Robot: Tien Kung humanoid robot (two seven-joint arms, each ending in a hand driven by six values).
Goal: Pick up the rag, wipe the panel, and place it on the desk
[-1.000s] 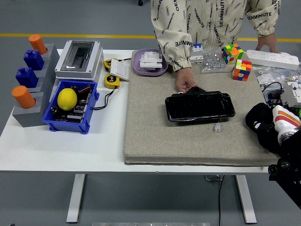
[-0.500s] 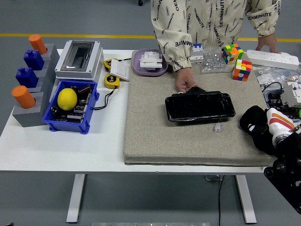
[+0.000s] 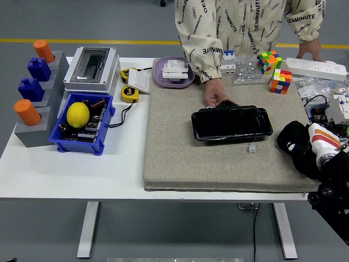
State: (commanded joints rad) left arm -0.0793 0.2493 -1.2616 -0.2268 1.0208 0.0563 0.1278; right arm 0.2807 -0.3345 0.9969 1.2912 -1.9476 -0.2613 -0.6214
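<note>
A: Step? Rag in hand or not?

B: Looks like the pickup is done. Right hand (image 3: 322,147) sits at the right edge of the grey mat (image 3: 180,147), and the black rag (image 3: 297,146) is bunched up against it. Fingers look closed round the cloth, though the exact pinch is hidden by the fabric. Left hand not visible.

A: Panel?

B: Black glossy panel (image 3: 232,124) lies flat on the mat, to the left of the rag, clear gap between them. A person's hand (image 3: 216,94) rests at its far left corner, seems to be steadying it.

A: So next?

B: My call: carry the rag left and a bit away from the robot, lower it onto the panel's right end, then sweep across. Needs care near the person's hand, and near the small white connector (image 3: 252,147) beside the panel's near edge. Putting the rag down on the surface comes last, not started.

A: Any text?

B: The person's cream top (image 3: 240,27) repeats a print, "DENMINUTE" readable on the sleeve. Yellow tape measure (image 3: 130,94) has a label, too small to read. Rag has a white mark on it, unreadable. Nothing legible on the blue bin (image 3: 107,117) or the grey enclosure (image 3: 92,65).

A: Rubik's cubes (image 3: 275,70)?

B: Two, far right, no writing.
</note>
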